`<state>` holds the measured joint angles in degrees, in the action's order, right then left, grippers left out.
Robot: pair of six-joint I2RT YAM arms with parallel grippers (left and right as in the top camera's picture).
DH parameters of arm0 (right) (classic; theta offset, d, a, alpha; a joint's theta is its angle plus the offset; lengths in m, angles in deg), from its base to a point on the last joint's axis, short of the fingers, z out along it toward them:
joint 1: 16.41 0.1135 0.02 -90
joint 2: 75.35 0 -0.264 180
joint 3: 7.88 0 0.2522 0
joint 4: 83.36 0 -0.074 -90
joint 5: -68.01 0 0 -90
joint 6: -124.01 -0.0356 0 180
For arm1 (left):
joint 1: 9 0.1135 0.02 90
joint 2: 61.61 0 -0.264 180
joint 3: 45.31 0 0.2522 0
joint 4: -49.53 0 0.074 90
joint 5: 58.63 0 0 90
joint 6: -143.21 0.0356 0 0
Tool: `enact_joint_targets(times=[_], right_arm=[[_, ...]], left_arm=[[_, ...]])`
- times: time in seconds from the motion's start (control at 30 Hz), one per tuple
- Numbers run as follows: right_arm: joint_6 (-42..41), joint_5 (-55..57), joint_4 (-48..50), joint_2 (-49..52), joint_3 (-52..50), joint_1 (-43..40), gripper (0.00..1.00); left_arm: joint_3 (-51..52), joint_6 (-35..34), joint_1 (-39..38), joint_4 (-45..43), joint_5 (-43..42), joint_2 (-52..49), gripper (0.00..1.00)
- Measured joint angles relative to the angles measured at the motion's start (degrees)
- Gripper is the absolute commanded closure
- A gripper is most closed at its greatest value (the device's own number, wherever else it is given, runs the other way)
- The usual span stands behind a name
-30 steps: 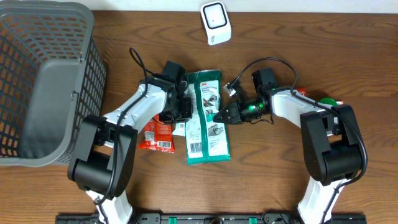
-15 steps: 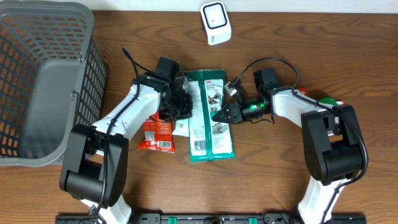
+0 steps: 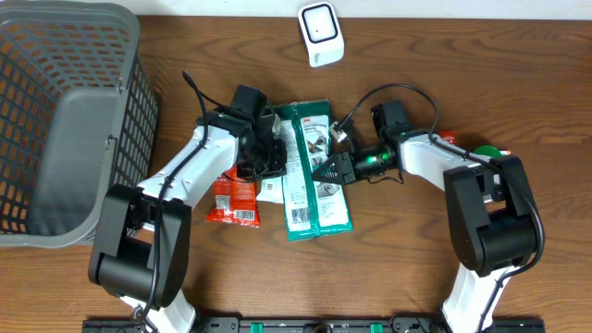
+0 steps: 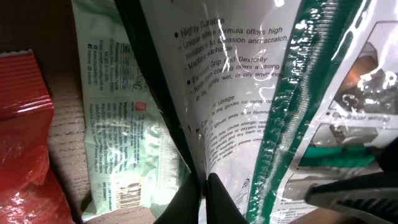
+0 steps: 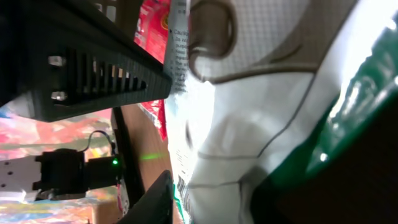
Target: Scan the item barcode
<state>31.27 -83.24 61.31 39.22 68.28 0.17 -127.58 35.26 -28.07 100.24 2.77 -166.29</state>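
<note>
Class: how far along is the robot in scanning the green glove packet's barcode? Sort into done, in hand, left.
Done: the left gripper is shut on the green glove packet at its left edge. In hand: the right gripper is at its right edge; grip unclear. Left: the packet is well short of the white scanner at the table's far edge, so the barcode is not yet presented.
</note>
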Motion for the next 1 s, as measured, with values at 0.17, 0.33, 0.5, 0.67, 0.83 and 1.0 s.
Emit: enact_joint_targets(times=[0.17, 0.33, 0.5, 0.67, 0.83, 1.0], right_arm=[[0.00, 0.94, 0.00, 0.00, 0.00, 0.44, 0.77], [0.22, 2.67, 0.07, 0.00, 0.00, 0.48, 0.91], [0.17, 4.13, 0.20, 0.00, -0.02, 0.48, 0.99], [0.26, 4.35, 0.11, -0.13, -0.02, 0.48, 0.99], [1.01, 5.79, -2.01, -3.78, -0.26, 0.48, 0.99], [2.82, 11.34, -7.32, -12.57, -0.28, 0.48, 0.99]], left_arm=[[0.04, 0.00, 0.00, -0.02, 0.00, 0.00, 0.93], [0.04, 0.00, 0.00, -0.87, -0.02, 0.00, 0.93], [0.04, 0.02, 0.00, -1.05, -0.02, 0.00, 0.92], [0.04, 0.04, 0.48, -1.27, -0.26, 0.35, 0.83], [0.22, 0.09, 2.34, -1.25, -0.63, 4.66, 0.72], [0.31, -0.04, 3.28, 0.11, 2.40, 13.40, 0.59]])
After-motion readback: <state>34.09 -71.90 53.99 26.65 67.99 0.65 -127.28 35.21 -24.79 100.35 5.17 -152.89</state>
